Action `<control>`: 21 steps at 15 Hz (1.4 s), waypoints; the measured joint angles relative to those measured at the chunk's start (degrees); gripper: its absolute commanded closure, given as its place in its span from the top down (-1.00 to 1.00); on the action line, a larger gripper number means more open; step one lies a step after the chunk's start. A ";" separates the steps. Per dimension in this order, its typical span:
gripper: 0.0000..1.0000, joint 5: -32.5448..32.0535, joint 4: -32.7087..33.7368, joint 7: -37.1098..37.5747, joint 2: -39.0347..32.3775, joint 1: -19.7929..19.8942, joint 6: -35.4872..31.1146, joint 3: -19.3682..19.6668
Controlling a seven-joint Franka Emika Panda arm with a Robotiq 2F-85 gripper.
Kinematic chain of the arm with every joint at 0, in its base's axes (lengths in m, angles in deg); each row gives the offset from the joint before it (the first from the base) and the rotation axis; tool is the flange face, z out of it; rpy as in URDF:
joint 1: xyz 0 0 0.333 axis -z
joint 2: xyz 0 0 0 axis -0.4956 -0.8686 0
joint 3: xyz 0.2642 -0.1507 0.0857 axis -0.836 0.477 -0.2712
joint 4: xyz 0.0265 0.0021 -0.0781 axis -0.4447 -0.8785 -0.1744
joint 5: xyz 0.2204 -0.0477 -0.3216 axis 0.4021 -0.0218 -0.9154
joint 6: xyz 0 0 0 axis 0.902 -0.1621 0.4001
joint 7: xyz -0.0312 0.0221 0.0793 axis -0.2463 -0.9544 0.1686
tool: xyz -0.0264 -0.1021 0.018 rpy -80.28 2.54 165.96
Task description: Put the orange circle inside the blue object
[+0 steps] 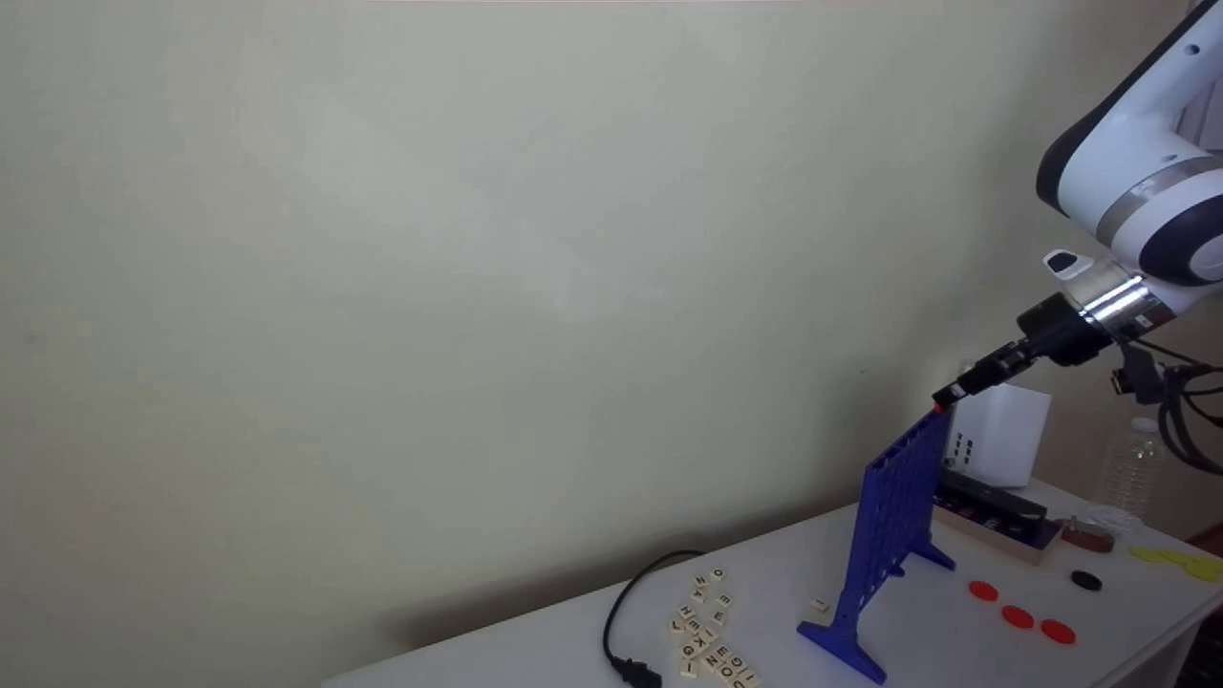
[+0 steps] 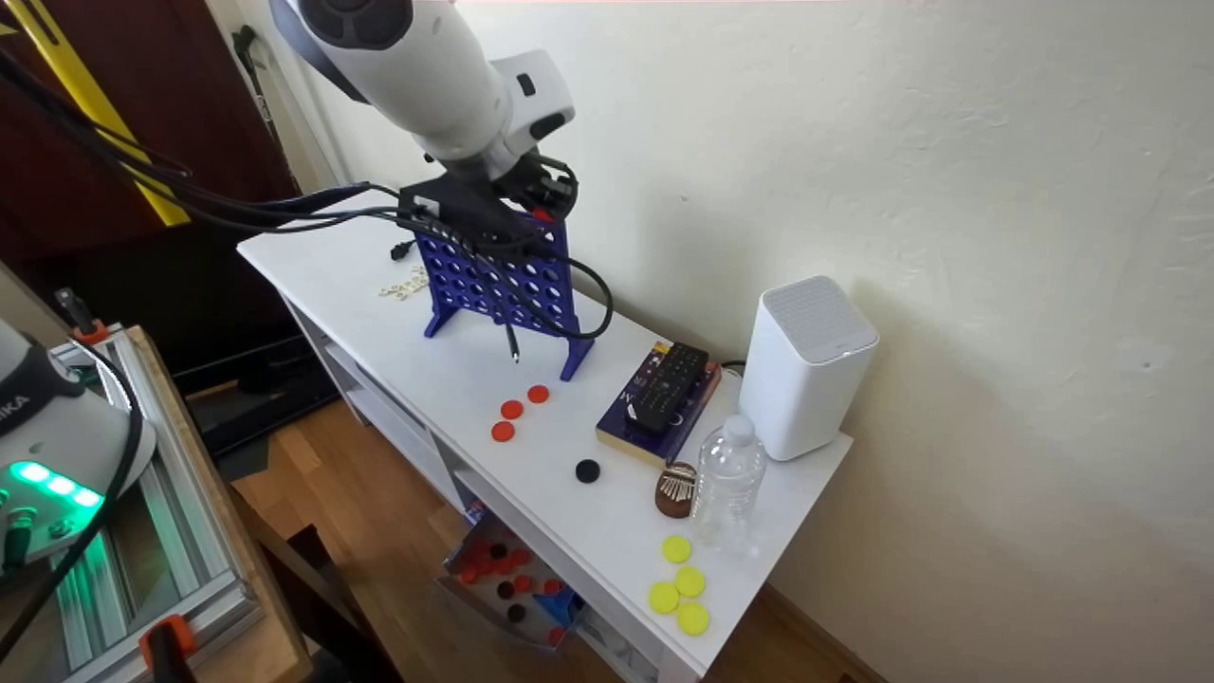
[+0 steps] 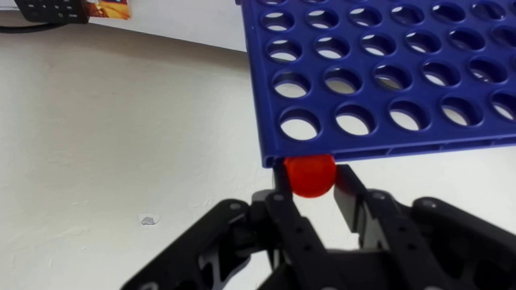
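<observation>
The blue object (image 1: 889, 516), an upright panel with rows of round holes, stands on splayed feet on the white table. At one end of its top edge is the orange circle (image 3: 310, 177), a red-orange disc. My gripper (image 3: 311, 174) is shut on this disc, one finger on each side of its rim. In the wrist view the blue object (image 3: 327, 137) hides the disc's far part; whether that part sits in the slot or behind the edge I cannot tell. In both exterior views the disc (image 2: 542, 215) shows as a small red spot at the panel's top corner.
Several like-coloured discs (image 2: 511, 409) and a black disc (image 2: 587, 471) lie in front. A book with a remote (image 2: 669, 384), a thumb piano (image 2: 674, 490), a bottle (image 2: 730, 474), a white box (image 2: 806, 379) and yellow discs (image 2: 692, 618) follow. Letter tiles (image 1: 707, 659) lie beyond the panel.
</observation>
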 measured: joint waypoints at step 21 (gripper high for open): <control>1.00 2.77 -0.09 -1.58 0.14 0.05 -0.02 0.00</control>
